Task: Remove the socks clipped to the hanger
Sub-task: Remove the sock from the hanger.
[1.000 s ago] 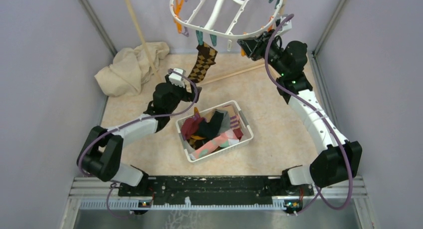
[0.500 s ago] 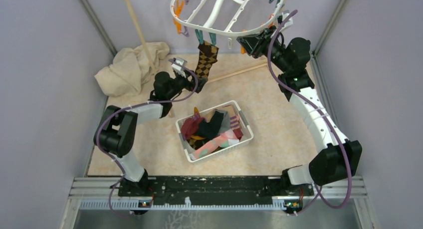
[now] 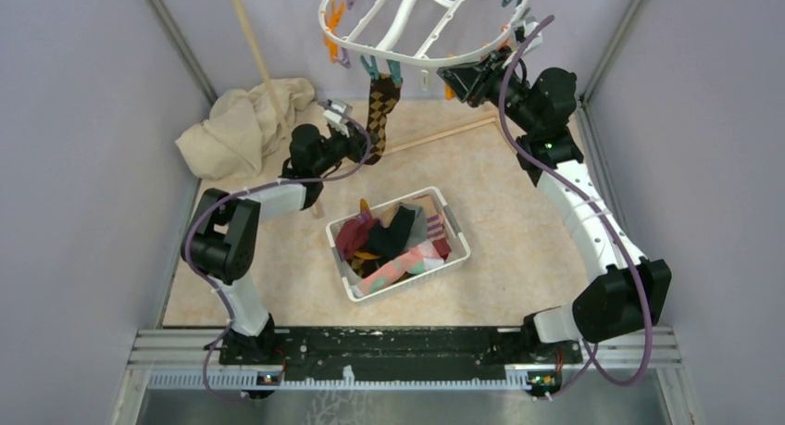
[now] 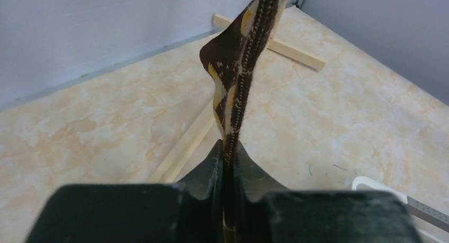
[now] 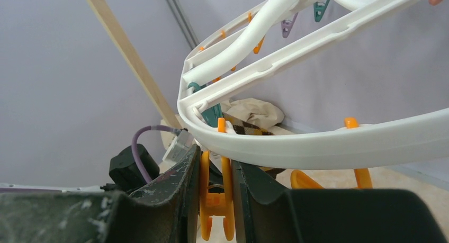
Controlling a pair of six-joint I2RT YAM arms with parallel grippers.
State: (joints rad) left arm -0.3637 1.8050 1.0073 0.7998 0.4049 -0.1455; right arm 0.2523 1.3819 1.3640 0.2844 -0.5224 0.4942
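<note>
The left gripper was pinched narrowly on the lower end of the brown-yellow argyle sock. The sock hung from teal pegs on the hanger, above the far edge of the table. The right gripper was clamped on an orange peg under the hanger's rim. Other socks lay in the white basket near the table's middle.

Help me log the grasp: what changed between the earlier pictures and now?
The left gripper reached away from its base to the hanging argyle sock and closed on its lower end. The right gripper stayed shut on an orange peg under the hanger rim; the basket and the beige cloth did not move.
</note>
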